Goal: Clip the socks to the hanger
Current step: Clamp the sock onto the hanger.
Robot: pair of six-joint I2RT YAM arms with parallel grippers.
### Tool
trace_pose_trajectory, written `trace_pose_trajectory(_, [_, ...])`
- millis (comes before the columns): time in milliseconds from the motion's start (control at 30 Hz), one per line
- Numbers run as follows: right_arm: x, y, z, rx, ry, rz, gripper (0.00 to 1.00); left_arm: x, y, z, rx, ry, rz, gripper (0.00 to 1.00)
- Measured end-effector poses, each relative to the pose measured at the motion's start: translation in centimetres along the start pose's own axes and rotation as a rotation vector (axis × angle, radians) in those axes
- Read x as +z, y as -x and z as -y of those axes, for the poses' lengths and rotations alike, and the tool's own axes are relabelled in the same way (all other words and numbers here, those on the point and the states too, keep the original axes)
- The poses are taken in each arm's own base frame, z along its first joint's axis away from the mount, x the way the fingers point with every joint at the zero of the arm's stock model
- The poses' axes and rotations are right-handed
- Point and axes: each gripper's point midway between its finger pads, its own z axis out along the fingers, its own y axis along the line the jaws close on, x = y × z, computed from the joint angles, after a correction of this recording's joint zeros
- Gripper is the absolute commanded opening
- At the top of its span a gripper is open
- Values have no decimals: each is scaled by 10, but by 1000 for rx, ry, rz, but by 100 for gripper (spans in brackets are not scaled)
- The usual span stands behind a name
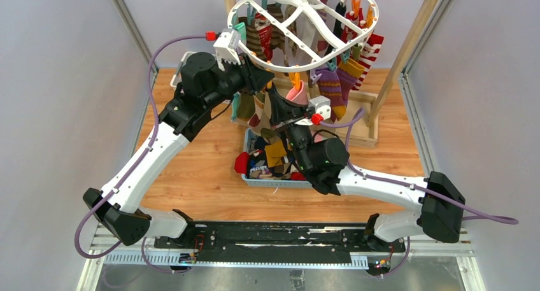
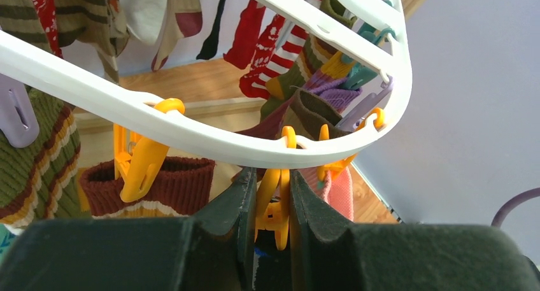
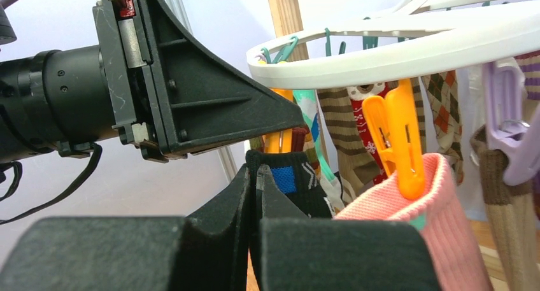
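Observation:
The white oval hanger [image 2: 191,135] hangs from a wooden rack, and many socks are clipped round its rim [image 1: 284,67]. My left gripper [image 2: 272,198] is shut on an orange clothespin [image 2: 275,208] that dangles from the near rim. In the top view it [image 1: 267,82] reaches under the ring. My right gripper [image 3: 256,176] is shut on a black sock [image 3: 299,183] with a blue patch. It holds the cuff up just below that clothespin [image 3: 278,141]. In the top view the right gripper [image 1: 275,103] is right below the left one. A pink sock [image 3: 414,221] hangs clipped beside it.
A blue basket [image 1: 274,181] of loose socks sits on the wooden table below the grippers. The wooden pole rack [image 1: 407,42] stands at the back right. Hanging socks [image 1: 337,81] crowd the ring on all sides. The left gripper's body [image 3: 210,100] is close above my right fingers.

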Motion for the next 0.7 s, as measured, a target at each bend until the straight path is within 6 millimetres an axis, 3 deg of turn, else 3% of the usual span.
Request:
trace_pose_trajectory(300, [-10, 16, 9, 2, -18, 27, 0, 3, -2, -3, -1, 12, -2, 0])
trace_pose_trajectory(700, [-8, -3, 6, -19, -15, 4, 0, 5, -3, -5, -2, 20, -5, 0])
